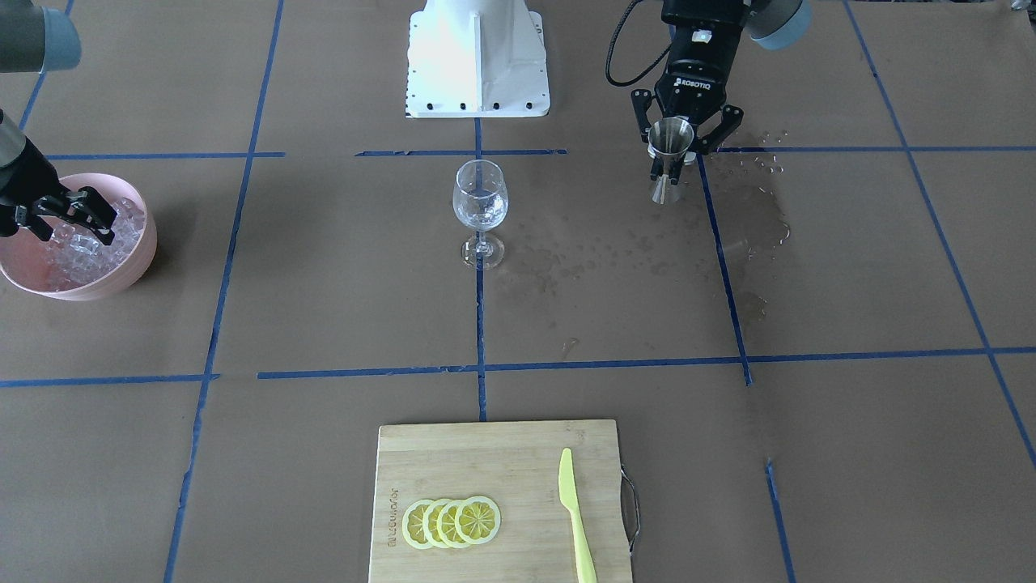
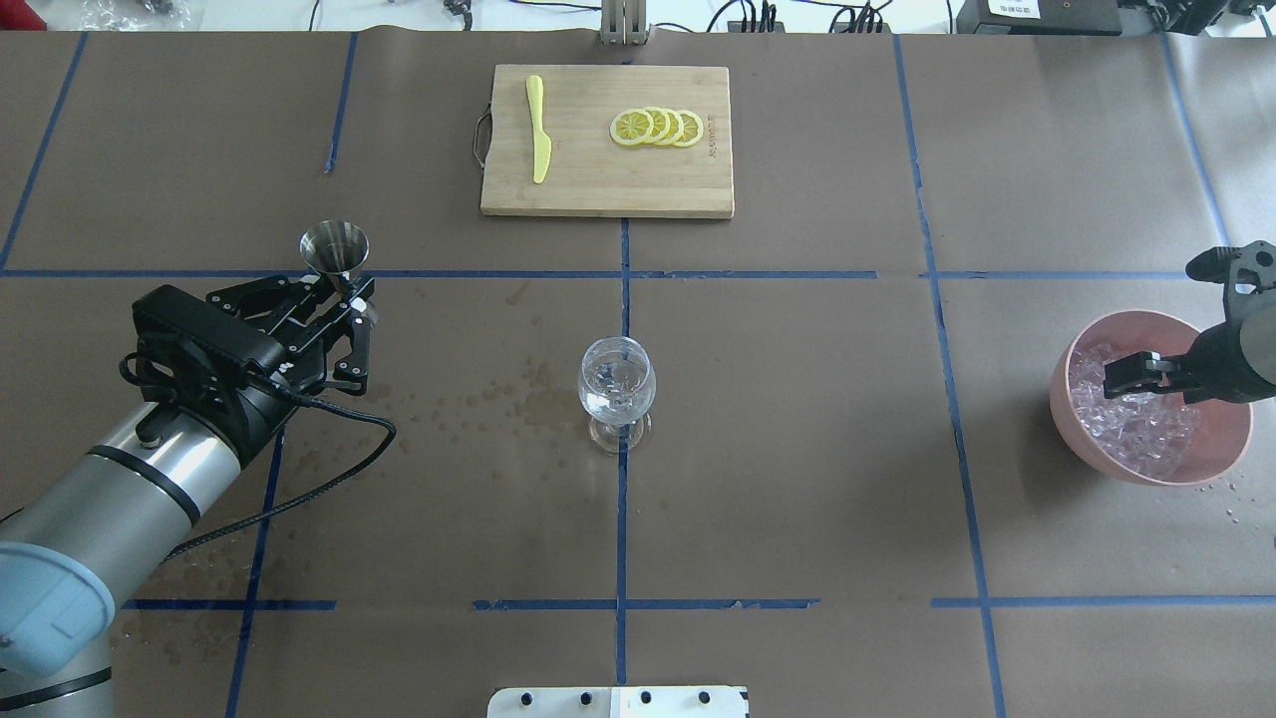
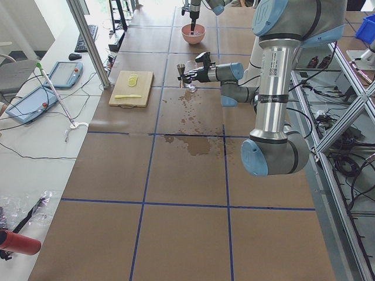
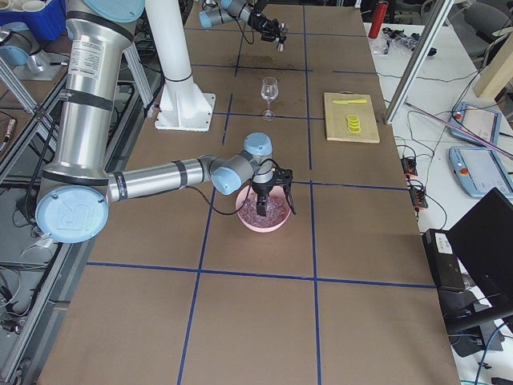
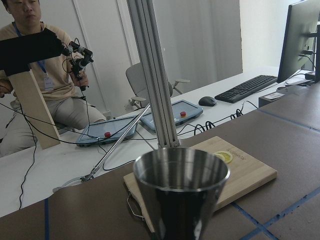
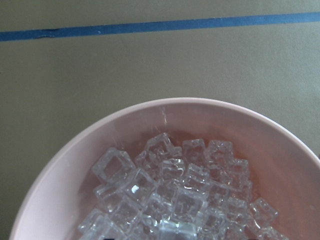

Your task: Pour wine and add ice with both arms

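**Desk:** What have you got on the left side?

**Operator:** My left gripper point(image 1: 671, 166) is clamped round the narrow waist of a small hourglass-shaped steel jigger point(image 2: 335, 249). I hold it upright with its mouth up. It is well off to the robot's left of the clear stemmed wine glass point(image 1: 480, 202), which stands on the blue tape line at mid-table.

**Desk:** And the wine?

**Operator:** I can't make it out. The jigger's inside looks dark from the wrist camera, and the glass only gives me glints, so I cannot tell whether either holds liquid. I do see dark wet patches and droplets point(image 1: 757, 214) on the brown paper table cover point(image 1: 324, 267), between the jigger and the glass.

**Desk:** Right side?

**Operator:** My right gripper point(image 2: 1126, 371) is down inside the round pink bowl point(image 2: 1069, 384), at the table's end on the robot's right. Its fingers are spread apart with nothing between them. The tips are just above the heap of small clear ice cubes point(image 6: 175, 195), and all the ice I see is in that bowl.

**Desk:** Anything else on the table?

**Operator:** A bamboo cutting board point(image 1: 502, 457) lies at the far edge. On it are four overlapping yellow lemon slices point(image 1: 452, 522) and a pale green plastic knife point(image 1: 575, 518) beside them.
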### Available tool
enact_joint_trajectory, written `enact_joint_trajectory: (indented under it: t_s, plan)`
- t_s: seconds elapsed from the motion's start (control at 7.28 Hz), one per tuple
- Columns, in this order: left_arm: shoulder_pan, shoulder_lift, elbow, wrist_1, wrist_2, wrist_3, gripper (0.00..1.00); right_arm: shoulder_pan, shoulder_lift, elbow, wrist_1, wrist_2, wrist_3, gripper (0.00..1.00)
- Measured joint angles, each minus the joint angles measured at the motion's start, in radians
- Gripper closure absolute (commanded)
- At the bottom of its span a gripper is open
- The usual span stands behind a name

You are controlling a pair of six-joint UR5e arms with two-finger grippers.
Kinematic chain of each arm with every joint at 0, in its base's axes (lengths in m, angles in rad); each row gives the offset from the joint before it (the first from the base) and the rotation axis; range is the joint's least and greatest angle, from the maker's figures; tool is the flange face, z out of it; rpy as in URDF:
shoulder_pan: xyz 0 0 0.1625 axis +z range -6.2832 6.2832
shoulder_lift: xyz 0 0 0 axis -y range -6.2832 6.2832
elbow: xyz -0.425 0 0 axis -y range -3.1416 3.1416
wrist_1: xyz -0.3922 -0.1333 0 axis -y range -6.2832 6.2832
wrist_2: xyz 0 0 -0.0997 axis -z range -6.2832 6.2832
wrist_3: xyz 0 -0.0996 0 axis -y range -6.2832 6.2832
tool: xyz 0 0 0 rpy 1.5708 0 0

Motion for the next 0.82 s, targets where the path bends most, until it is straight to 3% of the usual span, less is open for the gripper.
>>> enact_joint_trajectory:
  t_s: [0.27,0.55,0.82]
  plan:
    - [0.000,0.055,0.007,-0.034,-0.032,-0.063,1.00,-0.007,0.000,-0.008,0.000,0.001,0.000,0.31]
    - [0.000,0.095,0.043,-0.121,-0.054,-0.090,1.00,-0.008,0.000,-0.009,-0.004,0.007,-0.001,0.63]
    - [0.000,0.126,0.095,-0.214,-0.057,-0.117,1.00,-0.008,0.000,-0.009,-0.005,0.012,-0.001,0.89]
